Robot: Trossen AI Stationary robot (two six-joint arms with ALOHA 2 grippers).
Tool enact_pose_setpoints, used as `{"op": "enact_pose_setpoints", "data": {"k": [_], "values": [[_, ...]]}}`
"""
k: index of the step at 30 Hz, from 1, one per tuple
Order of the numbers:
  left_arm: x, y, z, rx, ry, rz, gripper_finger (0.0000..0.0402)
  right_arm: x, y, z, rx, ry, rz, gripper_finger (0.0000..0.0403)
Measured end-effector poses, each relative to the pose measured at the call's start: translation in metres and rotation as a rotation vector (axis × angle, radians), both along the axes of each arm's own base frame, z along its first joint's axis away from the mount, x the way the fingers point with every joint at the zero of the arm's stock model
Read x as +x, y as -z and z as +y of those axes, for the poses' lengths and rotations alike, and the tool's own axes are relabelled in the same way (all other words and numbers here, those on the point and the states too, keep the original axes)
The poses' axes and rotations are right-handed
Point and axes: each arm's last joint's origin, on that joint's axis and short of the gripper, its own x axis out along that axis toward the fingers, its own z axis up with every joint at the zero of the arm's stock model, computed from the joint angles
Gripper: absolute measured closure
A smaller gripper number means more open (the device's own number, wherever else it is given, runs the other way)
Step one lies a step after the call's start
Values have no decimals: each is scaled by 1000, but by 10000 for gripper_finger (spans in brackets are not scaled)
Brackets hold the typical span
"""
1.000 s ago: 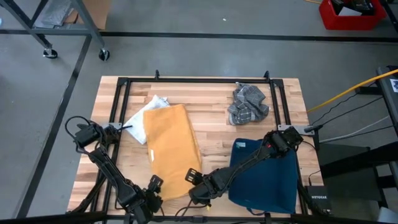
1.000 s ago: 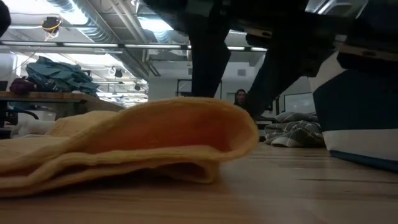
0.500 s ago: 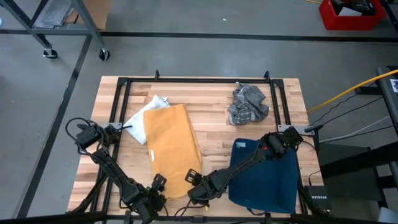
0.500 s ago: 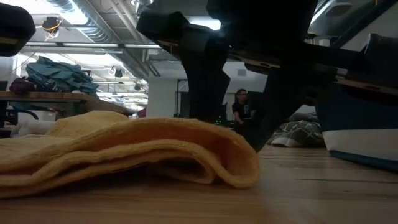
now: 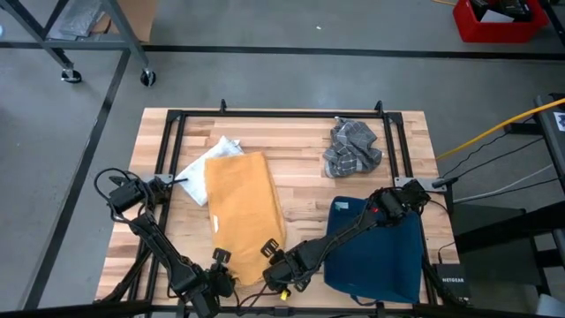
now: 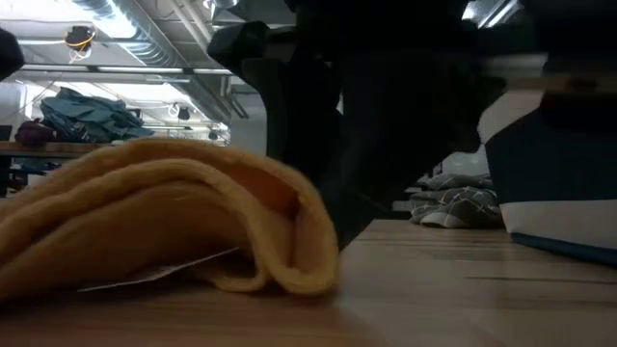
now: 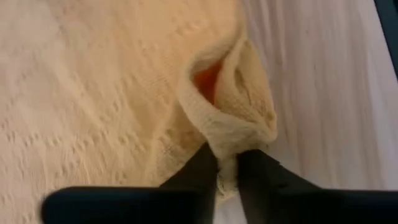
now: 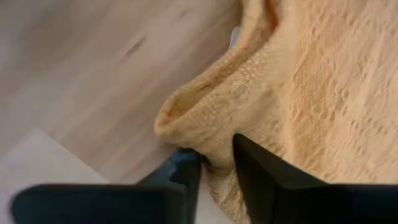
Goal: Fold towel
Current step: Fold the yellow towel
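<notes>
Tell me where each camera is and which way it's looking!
High view: above the table, looking straight down on the folded yellow knitted towel; both dark arms show.
Low view: at tabletop height, looking level across the wood; the arms show as dark shapes coming down behind the towel.
Left wrist view: on the left arm; left gripper pinches a towel corner.
Right wrist view: on the right arm; right gripper pinches another corner.
All four views share the towel.

Dark arm (image 6: 386, 125) hides room behind, low view.
</notes>
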Motion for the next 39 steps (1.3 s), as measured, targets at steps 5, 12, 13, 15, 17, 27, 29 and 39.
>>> {"op": "enact_pose_setpoints", "data": {"k": [5,12,13,15,17,27,29,39], "values": [[-10,-5,-5,-50,-74,-23,392,-8,0,14,55,17,22,390],[-17,-18,-20,-138,-126,-54,397,-21,-3,38,84,56,0,380],[-17,-20,-23,-148,-126,-58,397,-23,-4,41,82,68,-3,386],[-17,-26,-27,-171,-133,-62,398,-24,-10,46,94,95,-16,394],[-18,-33,-33,-206,-135,-69,398,-23,-20,51,129,123,-37,394],[-19,-77,-46,-229,-174,-60,400,-15,-81,57,180,234,-137,398],[-22,-87,-52,-264,-183,-69,400,-16,-91,60,206,251,-148,396],[-33,-123,-66,-362,-240,-95,401,-28,-122,75,214,271,-236,395]]}}
